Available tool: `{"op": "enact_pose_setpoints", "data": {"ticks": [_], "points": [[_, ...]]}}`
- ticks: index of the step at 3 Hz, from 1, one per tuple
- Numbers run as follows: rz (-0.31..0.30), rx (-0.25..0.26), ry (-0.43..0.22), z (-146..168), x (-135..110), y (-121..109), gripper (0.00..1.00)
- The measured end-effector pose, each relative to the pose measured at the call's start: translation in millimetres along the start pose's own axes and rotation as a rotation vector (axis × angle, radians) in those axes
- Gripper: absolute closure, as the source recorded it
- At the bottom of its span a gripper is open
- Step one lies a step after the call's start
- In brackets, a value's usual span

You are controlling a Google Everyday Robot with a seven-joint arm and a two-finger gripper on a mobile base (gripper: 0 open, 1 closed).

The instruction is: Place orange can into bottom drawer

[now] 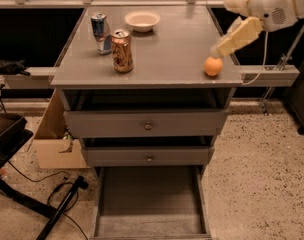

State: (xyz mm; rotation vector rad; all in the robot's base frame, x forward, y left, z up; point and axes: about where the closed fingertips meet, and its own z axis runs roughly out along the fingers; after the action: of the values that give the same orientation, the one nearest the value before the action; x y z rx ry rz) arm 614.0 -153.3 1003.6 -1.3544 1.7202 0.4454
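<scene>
The orange can point(122, 50) stands upright on the grey cabinet top point(167, 54), left of centre, near the front. The bottom drawer point(149, 199) is pulled out at floor level and nothing lies in it. My gripper point(219, 49) hangs from the cream arm at the upper right. It is above the right edge of the cabinet top, just above an orange ball point(213, 66) and far to the right of the can. It holds nothing that I can see.
A slim blue-and-silver can point(100, 31) stands just behind and left of the orange can. A white bowl point(142, 20) sits at the back. Two knobbed drawers point(148, 125) are shut. A cardboard box point(54, 139), black chair base point(7, 134) and cables lie on the floor at left.
</scene>
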Motion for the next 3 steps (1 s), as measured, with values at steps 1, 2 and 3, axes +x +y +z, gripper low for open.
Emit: {"op": "enact_pose_setpoints", "data": {"ticks": [1, 2, 3], "points": [[0.010, -0.003, -0.146, 21.2, -17.9, -21.7, 0.00], [0.053, 0.074, -0.193, 14.7, -22.3, -31.6, 0.00], [0.077, 0.064, -0.183, 30.5, -11.5, -27.3, 0.00]]}}
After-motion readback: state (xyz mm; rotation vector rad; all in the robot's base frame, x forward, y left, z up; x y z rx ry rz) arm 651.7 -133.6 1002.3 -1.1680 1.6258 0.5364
